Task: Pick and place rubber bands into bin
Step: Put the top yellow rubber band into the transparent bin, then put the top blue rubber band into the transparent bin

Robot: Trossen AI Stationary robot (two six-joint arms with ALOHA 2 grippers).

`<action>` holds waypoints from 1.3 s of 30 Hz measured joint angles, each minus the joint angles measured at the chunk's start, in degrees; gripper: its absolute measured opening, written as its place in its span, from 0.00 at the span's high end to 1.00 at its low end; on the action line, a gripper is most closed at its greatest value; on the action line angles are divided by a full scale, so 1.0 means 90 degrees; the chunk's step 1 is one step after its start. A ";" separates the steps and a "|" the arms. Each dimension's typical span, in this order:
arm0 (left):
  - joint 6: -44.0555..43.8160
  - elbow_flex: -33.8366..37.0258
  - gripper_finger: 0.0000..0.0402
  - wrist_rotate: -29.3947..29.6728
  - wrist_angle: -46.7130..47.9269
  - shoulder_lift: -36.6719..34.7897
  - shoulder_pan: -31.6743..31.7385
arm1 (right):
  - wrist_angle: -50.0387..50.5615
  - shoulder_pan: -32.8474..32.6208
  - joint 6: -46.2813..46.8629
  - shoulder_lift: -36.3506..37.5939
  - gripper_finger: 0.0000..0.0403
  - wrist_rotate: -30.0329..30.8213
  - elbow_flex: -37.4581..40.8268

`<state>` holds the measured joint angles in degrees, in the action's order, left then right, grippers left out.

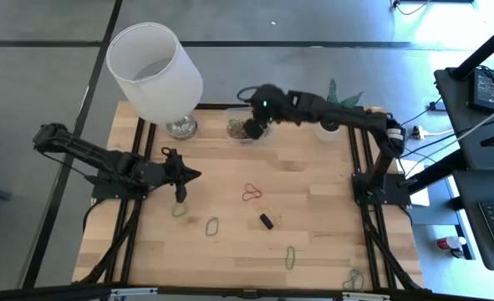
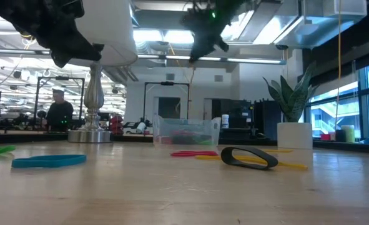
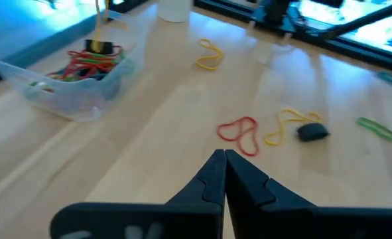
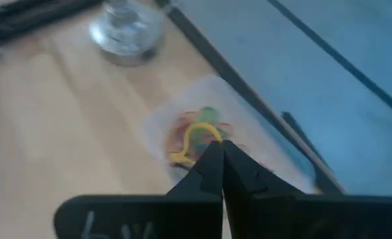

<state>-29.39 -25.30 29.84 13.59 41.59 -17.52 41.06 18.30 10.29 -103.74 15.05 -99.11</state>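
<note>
The clear bin (image 1: 247, 130) stands at the table's far edge, with several coloured rubber bands piled inside (image 3: 89, 61). My right gripper (image 1: 257, 111) hangs above it, shut on a yellow rubber band (image 4: 199, 135). My left gripper (image 1: 195, 175) hovers shut and empty over the table's left half. Loose bands lie flat on the wood: a red one (image 3: 239, 131), a yellow one (image 3: 285, 125), a black one (image 3: 312, 131), another yellow one (image 3: 209, 56) and green ones (image 1: 212, 225). My right gripper pinches the yellow band's upper end (image 4: 207, 138) between its two fingertips. The fingers slant down from the table's right side. The band hangs as a slack thin strand (image 2: 192, 76) over the bin; whether its lower end touches the pile inside, I cannot tell.
A lamp with a big white shade (image 1: 155, 71) and a metal foot (image 1: 181, 127) stands just left of the bin. A white plant pot (image 2: 295, 135) stands to the bin's right. More green bands lie near the front edge (image 1: 290, 257).
</note>
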 joint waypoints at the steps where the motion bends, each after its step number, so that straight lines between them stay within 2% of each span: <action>1: -0.0016 0.0000 0.99 0.0109 -0.0010 0.0060 0.0000 | -0.0024 0.0181 -0.0168 -0.0065 1.00 -0.0082 -0.0003; 8: -0.0565 -0.0005 0.99 0.0630 -0.0041 0.0442 0.0025 | -0.0071 0.1144 -0.0958 -0.0826 1.00 -0.1245 -0.0002; 15: -0.0932 -0.0002 0.99 0.0666 -0.0016 0.0781 0.0186 | -0.0064 0.1372 -0.1421 -0.1704 0.99 -0.1844 0.0005; 24: -0.1177 -0.0002 1.00 0.0691 -0.0014 0.0912 0.0304 | 0.0146 0.1367 -0.1520 -0.2083 0.92 -0.1870 0.0005; 35: -0.0946 -0.0002 1.00 0.0671 -0.0011 0.0912 0.0299 | 0.0159 0.1451 -0.1098 -0.1904 0.70 -0.1888 0.0002; 39: -0.0673 -0.0002 0.99 0.0666 -0.0013 0.0910 0.0299 | 0.0235 0.1449 -0.0894 -0.1734 0.65 -0.2260 0.0002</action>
<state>-35.45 -25.32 35.84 13.47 49.78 -14.83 43.17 31.33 2.24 -119.35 -5.29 -99.09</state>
